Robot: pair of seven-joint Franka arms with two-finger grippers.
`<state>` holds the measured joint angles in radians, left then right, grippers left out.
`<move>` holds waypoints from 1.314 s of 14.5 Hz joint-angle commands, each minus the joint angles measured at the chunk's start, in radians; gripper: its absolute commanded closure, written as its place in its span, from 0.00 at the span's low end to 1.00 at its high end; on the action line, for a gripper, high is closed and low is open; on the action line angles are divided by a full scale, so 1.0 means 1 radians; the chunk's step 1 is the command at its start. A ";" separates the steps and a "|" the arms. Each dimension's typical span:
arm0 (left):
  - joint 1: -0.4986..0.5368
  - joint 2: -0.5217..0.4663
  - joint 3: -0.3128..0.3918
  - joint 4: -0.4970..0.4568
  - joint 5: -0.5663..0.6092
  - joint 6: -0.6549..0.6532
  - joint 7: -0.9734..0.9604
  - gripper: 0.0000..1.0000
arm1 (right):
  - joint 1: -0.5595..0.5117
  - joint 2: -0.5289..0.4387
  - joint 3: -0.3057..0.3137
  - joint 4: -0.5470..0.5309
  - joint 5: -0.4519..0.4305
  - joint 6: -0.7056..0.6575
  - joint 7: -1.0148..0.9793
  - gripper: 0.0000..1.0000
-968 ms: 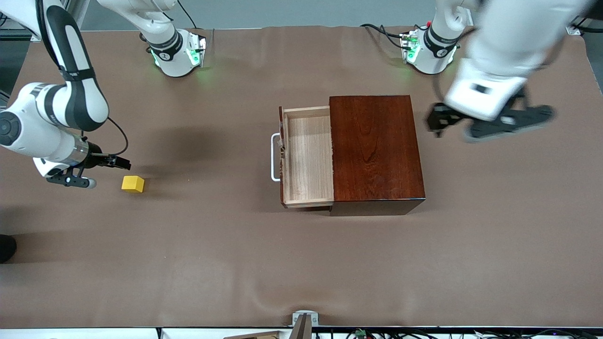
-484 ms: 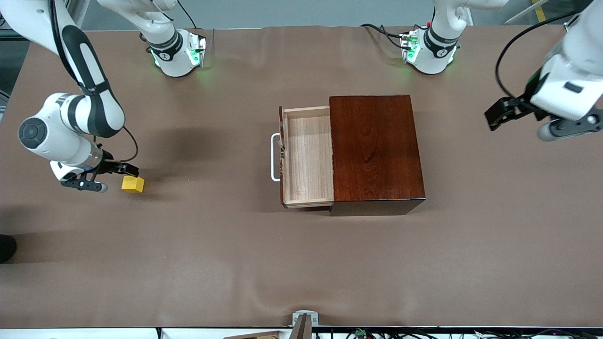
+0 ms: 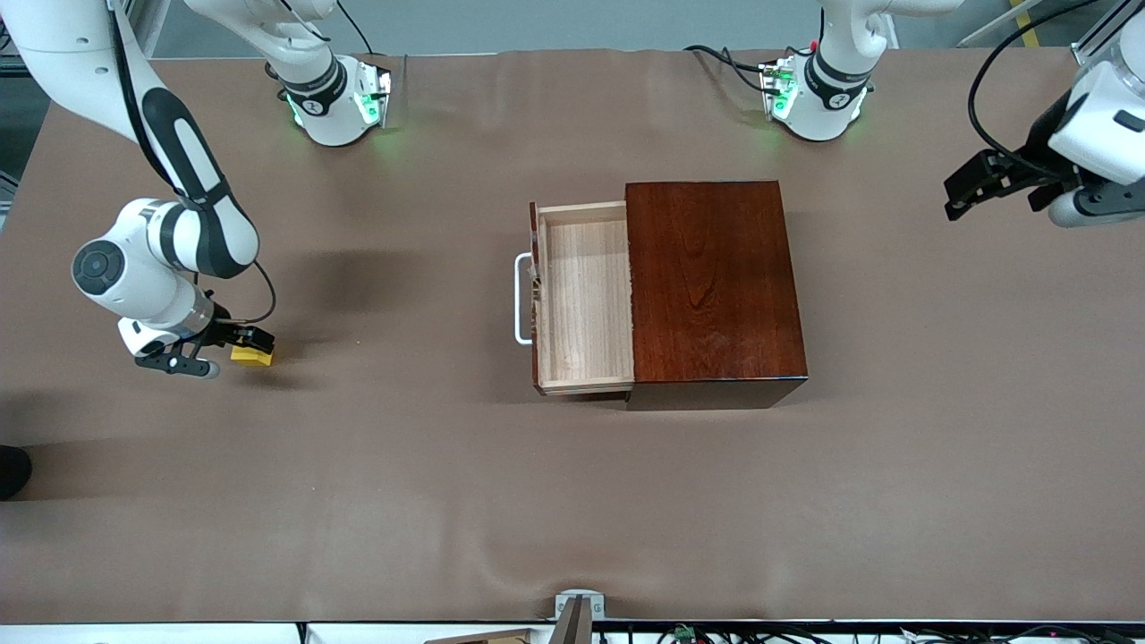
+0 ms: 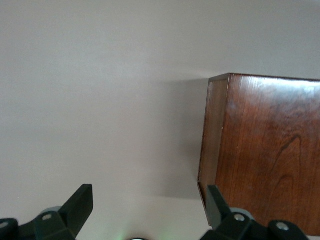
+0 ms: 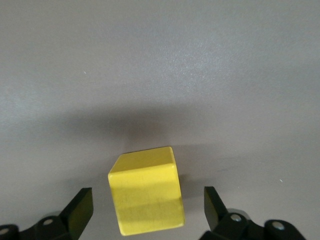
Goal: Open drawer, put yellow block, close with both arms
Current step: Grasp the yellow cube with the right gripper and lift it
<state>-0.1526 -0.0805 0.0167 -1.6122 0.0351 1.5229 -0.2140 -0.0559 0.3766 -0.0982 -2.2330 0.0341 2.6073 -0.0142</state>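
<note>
The yellow block (image 3: 251, 359) lies on the brown table toward the right arm's end. My right gripper (image 3: 254, 341) is low over it and open. In the right wrist view the block (image 5: 147, 197) sits between the two fingers (image 5: 79, 209), with a gap on each side. The drawer (image 3: 586, 300) stands pulled out of the mahogany box (image 3: 716, 286), its white handle (image 3: 520, 304) facing the right arm's end, and its tray is empty. My left gripper (image 3: 966, 190) is open and empty, up in the air over the left arm's end of the table. The left wrist view shows a corner of the box (image 4: 265, 150).
Both arm bases, lit green, stand along the table's edge farthest from the front camera (image 3: 335, 98) (image 3: 809, 94). A small metal bracket (image 3: 577, 608) sits at the table's edge nearest the camera. The brown table cover (image 3: 402, 465) is slightly wrinkled.
My right gripper has moved over to the yellow block and now straddles it. My left arm has swung away from the box toward its end of the table.
</note>
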 commanded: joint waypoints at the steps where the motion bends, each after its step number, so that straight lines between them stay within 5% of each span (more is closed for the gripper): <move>1: 0.010 -0.057 -0.012 -0.058 -0.012 0.029 0.041 0.00 | -0.009 0.010 0.008 0.001 0.009 0.008 -0.004 0.13; 3: 0.019 -0.058 -0.015 -0.057 -0.012 0.033 0.050 0.00 | -0.009 0.011 0.008 0.003 0.009 0.010 -0.004 0.38; 4: 0.051 -0.059 -0.041 -0.051 -0.012 0.033 0.053 0.00 | -0.009 0.011 0.008 0.004 0.010 0.010 0.005 0.71; 6: 0.094 -0.064 -0.072 -0.046 -0.014 0.033 0.076 0.00 | -0.009 0.013 0.008 0.006 0.010 0.008 -0.004 0.97; 11: 0.091 -0.064 -0.069 -0.035 -0.014 0.023 0.077 0.00 | -0.001 -0.030 0.008 0.012 0.010 -0.042 -0.004 1.00; 19: 0.091 -0.051 -0.070 -0.025 -0.029 0.014 0.130 0.00 | 0.021 -0.131 0.009 0.205 0.010 -0.478 0.008 1.00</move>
<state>-0.0763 -0.1266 -0.0459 -1.6357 0.0299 1.5414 -0.1118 -0.0419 0.2797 -0.0891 -2.0501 0.0356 2.1896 -0.0132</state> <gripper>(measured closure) 0.000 0.445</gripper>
